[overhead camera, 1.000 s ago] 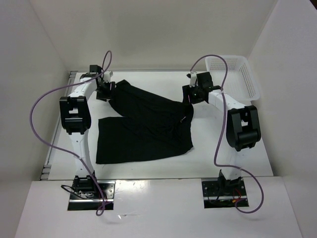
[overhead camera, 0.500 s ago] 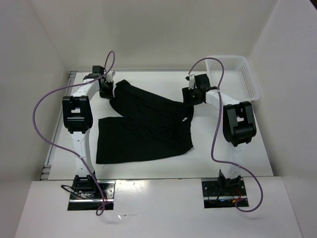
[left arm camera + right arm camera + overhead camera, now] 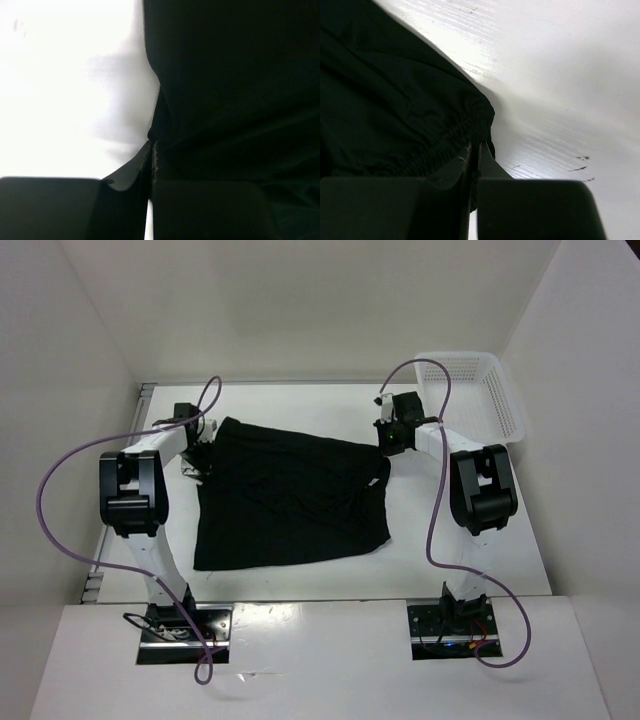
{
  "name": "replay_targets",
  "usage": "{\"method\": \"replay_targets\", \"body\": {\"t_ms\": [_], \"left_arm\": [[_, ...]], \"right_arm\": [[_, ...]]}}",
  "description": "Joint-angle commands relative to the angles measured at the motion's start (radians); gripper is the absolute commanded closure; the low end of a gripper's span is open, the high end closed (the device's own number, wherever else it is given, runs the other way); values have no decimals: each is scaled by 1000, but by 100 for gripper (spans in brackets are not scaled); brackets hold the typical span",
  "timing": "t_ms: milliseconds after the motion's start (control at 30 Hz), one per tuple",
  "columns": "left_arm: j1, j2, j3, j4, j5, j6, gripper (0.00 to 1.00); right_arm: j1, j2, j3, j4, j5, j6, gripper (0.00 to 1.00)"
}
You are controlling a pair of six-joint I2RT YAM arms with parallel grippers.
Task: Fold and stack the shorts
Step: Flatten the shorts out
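Flatter shorts — tight in both tools

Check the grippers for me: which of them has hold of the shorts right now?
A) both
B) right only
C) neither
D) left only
A: the left gripper and the right gripper are each shut on an edge of the shorts, the left one partway down the left edge, the right one at the far right corner of the cloth.
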Motion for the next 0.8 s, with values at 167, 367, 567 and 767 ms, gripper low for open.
{"method": "replay_targets", "body": {"t_ms": [167, 367, 567, 767], "left_arm": [[8, -70, 97, -8, -135, 4, 42], [8, 167, 442, -31, -1, 4, 40], [-32, 383, 763, -109, 110, 4, 33], [-41, 503, 898, -109, 133, 4, 30]], "right_arm": [[8, -7, 69, 23, -25, -51, 100], [17, 2, 79, 4, -57, -83, 100], [27, 2, 79, -5, -57, -128, 99], [27, 20, 109, -5, -48, -137, 99]]}}
